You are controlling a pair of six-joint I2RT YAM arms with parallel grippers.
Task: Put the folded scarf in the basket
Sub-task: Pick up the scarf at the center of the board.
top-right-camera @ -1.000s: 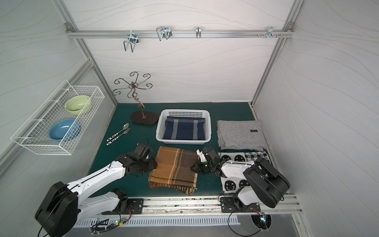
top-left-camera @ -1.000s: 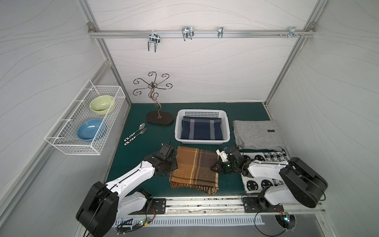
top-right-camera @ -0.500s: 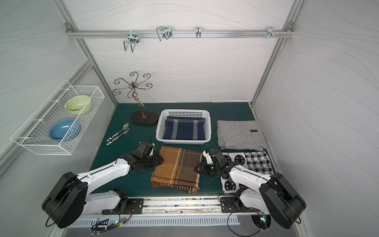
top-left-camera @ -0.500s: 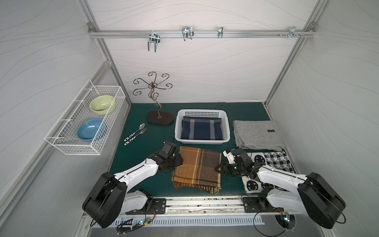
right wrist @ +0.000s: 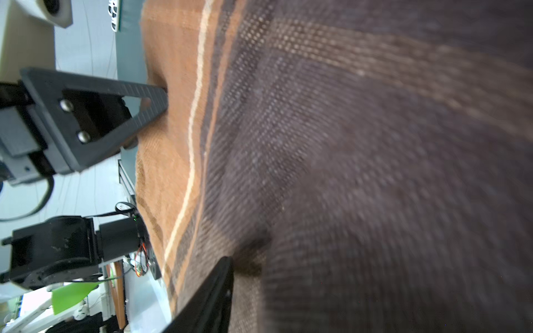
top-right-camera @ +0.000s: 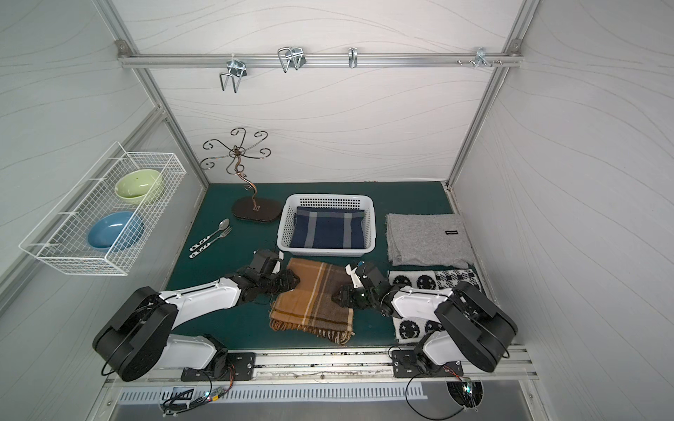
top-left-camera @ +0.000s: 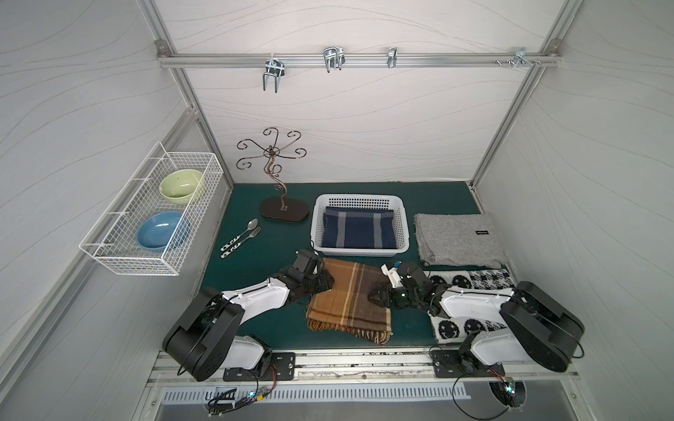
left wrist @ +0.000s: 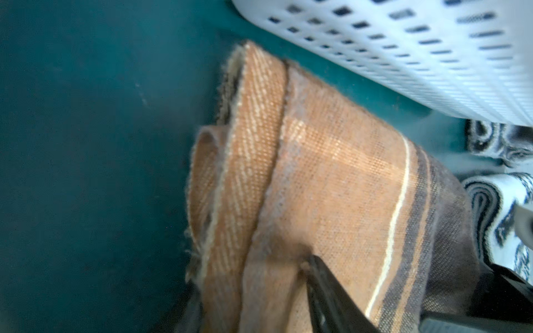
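In both top views the brown scarf [top-left-camera: 350, 302] is seen folded on the desk [top-left-camera: 277, 328], just before the near wall of the basket [top-left-camera: 359, 198] and outside it. A blue scarf [top-left-camera: 357, 231] is laid inside. The left gripper [top-left-camera: 328, 282] is set at the brown scarf's left edge, the right gripper [top-left-camera: 374, 297] at its right edge.

In the left wrist view one black finger [left wrist: 326, 294] is pressed onto the top fold, the cloth puckered round it. The jaws are judged closed on that edge.

In the right wrist view a finger [right wrist: 213, 291] is likewise dug into the cloth. Those jaws too are judged closed on it.

The two-sided grasp is judged the step in hand. Next, an even lift is called for, the basket rim to be cleared, both edges kept level so that the folds are not shed.
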